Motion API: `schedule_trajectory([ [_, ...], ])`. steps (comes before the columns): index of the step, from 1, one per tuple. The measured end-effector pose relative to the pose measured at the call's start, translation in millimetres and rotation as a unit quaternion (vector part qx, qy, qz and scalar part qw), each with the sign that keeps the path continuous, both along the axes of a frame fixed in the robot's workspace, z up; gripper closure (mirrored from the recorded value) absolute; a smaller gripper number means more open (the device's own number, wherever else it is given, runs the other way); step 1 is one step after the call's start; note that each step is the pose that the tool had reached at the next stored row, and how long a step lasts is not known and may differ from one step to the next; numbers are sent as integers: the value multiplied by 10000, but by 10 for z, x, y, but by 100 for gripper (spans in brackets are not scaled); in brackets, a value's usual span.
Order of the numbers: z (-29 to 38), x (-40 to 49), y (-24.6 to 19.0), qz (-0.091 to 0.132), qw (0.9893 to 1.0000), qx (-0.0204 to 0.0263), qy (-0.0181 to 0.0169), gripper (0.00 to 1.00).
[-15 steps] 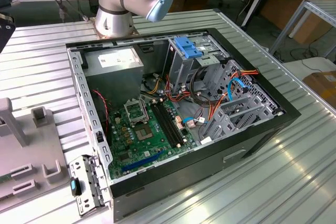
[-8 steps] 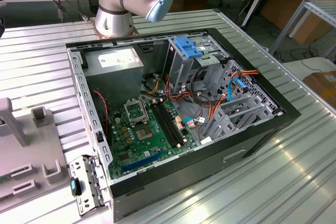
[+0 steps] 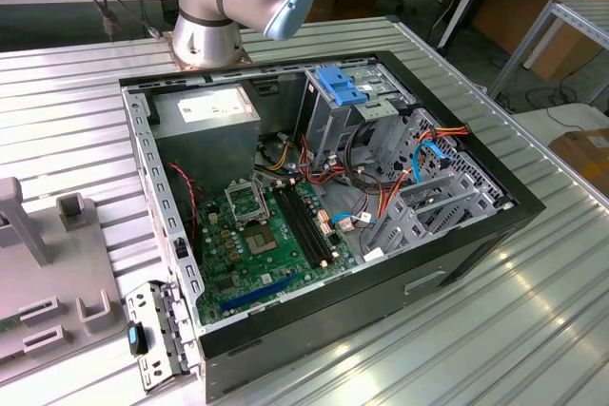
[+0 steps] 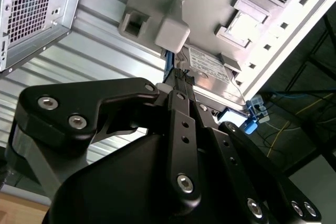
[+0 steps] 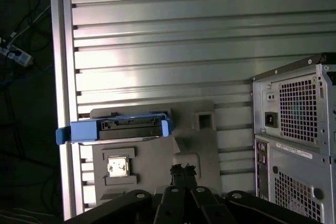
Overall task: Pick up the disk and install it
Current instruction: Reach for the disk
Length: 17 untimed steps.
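The pincer [image 5: 182, 171], closed tight and empty, hangs over the grey holder [image 5: 152, 161] where the disk [image 5: 126, 128] stands edgewise, the computer case [image 5: 294, 124] nearby on the surface [image 5: 157, 35].

Open computer case [image 3: 314, 339] on a slatted metal table [image 3: 533, 330]
Inside the case: grey power-supply box [image 3: 205, 111], green motherboard [image 3: 257, 254], blue latch [image 3: 341, 86] atop a metal cage [image 3: 328, 130]; grey fixture [image 3: 57, 263] beside the case

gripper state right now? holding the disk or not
gripper: shut, holding nothing. The disk lies in the grey holder, apart from the fingertips.
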<state>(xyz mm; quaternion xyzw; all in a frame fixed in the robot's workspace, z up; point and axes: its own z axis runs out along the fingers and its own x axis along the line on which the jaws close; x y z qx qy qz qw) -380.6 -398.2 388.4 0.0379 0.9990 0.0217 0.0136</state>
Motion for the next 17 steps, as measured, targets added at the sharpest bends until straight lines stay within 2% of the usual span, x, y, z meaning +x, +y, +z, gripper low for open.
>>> schedule_trajectory([
  [6,-1,-72,32,1,10000,0,0,89],
  [17,-1,-77,32,0,10000,0,0,89],
])
